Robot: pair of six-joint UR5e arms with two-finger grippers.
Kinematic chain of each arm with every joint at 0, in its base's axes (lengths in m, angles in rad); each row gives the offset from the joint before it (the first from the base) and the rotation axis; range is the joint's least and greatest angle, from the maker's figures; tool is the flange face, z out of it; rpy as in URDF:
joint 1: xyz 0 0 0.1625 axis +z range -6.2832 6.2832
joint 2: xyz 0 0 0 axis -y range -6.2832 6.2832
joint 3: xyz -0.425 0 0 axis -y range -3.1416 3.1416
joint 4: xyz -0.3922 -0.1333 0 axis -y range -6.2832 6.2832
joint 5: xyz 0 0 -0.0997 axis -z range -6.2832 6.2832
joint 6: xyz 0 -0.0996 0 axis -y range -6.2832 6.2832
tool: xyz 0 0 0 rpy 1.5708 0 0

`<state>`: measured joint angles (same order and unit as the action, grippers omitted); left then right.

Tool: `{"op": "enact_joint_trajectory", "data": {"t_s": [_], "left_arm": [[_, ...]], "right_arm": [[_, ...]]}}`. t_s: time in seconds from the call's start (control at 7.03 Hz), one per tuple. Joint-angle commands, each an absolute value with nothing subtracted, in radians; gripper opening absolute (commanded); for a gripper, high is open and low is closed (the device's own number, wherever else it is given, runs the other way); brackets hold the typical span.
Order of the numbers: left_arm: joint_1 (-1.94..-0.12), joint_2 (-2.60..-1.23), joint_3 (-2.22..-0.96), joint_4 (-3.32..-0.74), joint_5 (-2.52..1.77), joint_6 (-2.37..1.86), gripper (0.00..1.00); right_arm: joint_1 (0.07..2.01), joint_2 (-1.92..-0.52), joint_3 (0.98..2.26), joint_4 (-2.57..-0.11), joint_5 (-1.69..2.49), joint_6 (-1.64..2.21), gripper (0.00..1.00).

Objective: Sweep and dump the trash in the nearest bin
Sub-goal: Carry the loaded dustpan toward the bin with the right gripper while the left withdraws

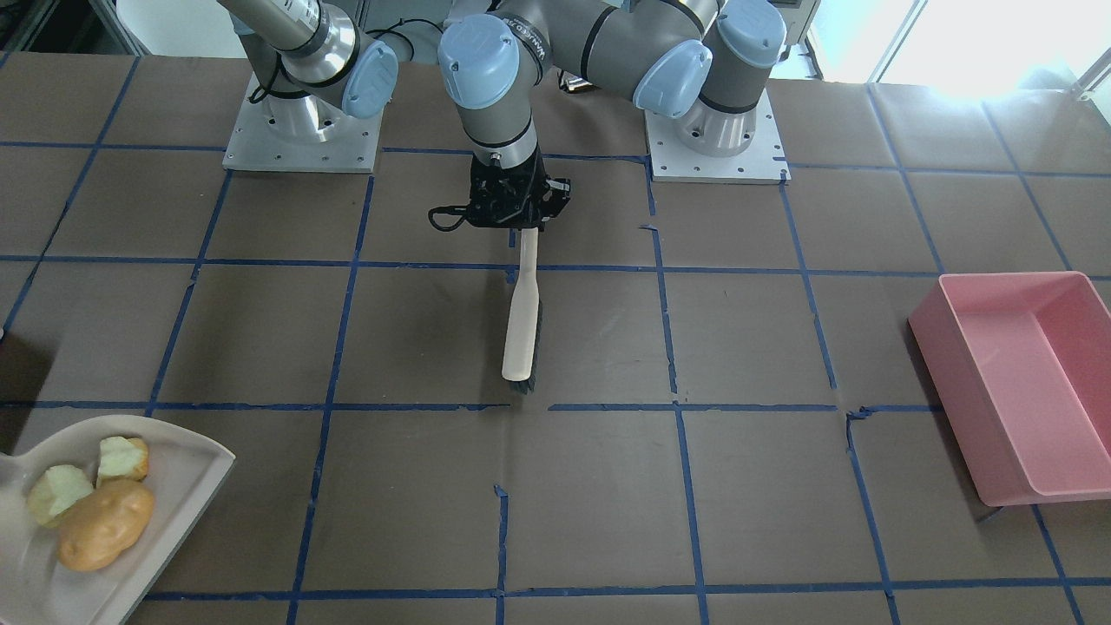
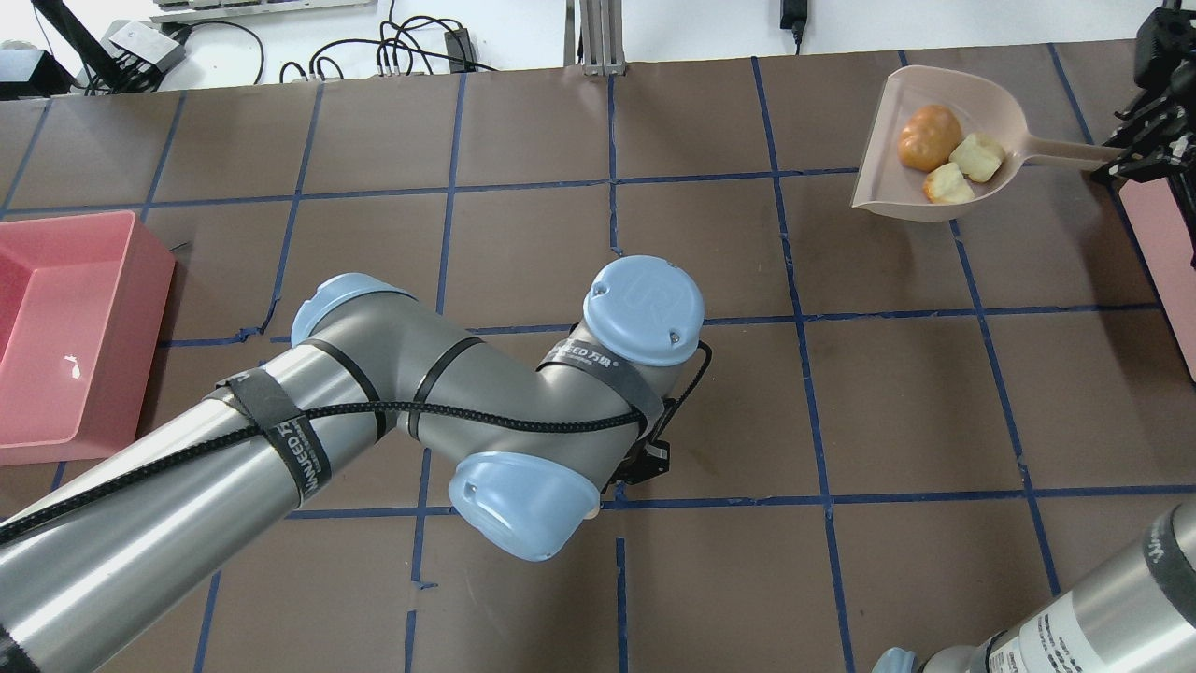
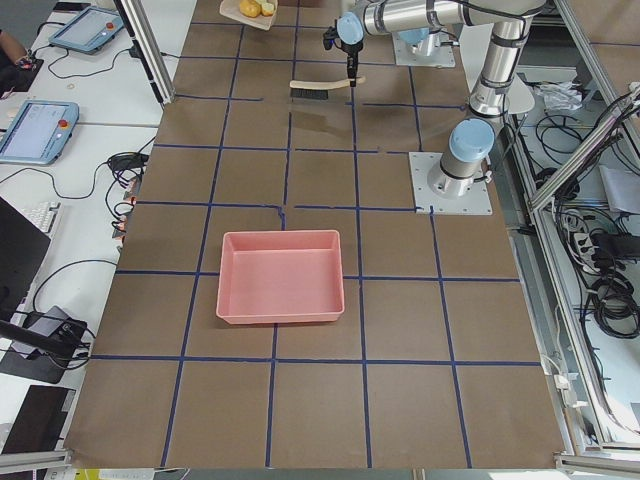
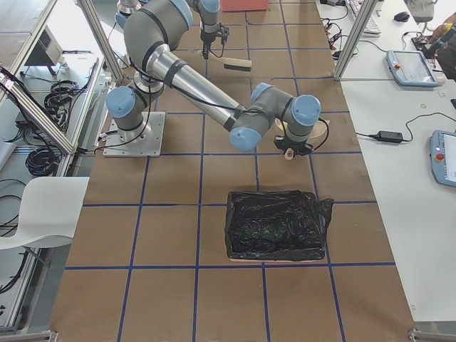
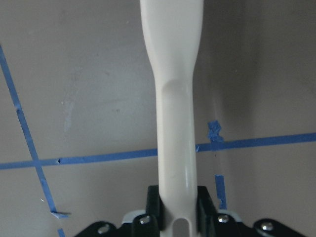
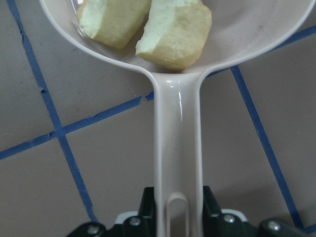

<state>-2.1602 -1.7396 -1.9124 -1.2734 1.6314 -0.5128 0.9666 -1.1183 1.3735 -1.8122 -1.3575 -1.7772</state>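
The trash lies in a beige dustpan (image 2: 920, 89): an orange-brown potato-shaped lump (image 2: 928, 137), a golden chunk (image 2: 978, 156) and a pale chunk (image 2: 946, 184). In the front-facing view the dustpan (image 1: 187, 469) is at the bottom left with the potato lump (image 1: 104, 525). My right gripper (image 2: 1135, 154) is shut on the dustpan handle (image 6: 177, 138), with two pale yellow-green chunks (image 6: 175, 32) just ahead. My left gripper (image 1: 518, 217) is shut on a cream-handled brush (image 1: 521, 321) with dark bristles, at the table's middle; the handle fills the left wrist view (image 5: 175, 123).
A pink bin (image 2: 65, 327) stands at the table's left end (image 1: 1015, 382). A bin lined with a black bag (image 4: 274, 224) stands at the right end, close to the dustpan; its edge shows overhead (image 2: 1163, 252). Blue tape lines grid the brown table.
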Motion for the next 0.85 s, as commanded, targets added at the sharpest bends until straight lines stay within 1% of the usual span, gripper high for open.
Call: {"op": "enact_joint_trajectory", "data": {"t_s": [0.0,0.28,0.43,0.57,0.71], "left_arm": [[-2.158,-1.736,-1.931,-1.227,1.577,-0.548,0.00],[-2.152,-1.743,-1.940,-1.180,1.557,-0.543,0.00],[-2.152,-1.746,-1.966,-1.174,1.557,-0.545,0.00],[-2.152,-1.746,-2.006,-1.085,1.555,-0.543,0.00],[-2.143,-1.744,-2.016,-1.063,1.555,-0.520,0.00]], "right_arm": [[0.879,-1.195,1.371,-1.740,-1.321,-1.779,0.00],[0.780,-1.255,1.370,-1.683,-1.331,-1.781,0.00],[0.728,-1.275,1.368,-1.672,-1.336,-1.787,0.00],[0.672,-1.293,1.367,-1.657,-1.350,-1.790,0.00],[0.623,-1.296,1.361,-1.658,-1.354,-1.798,0.00]]}}
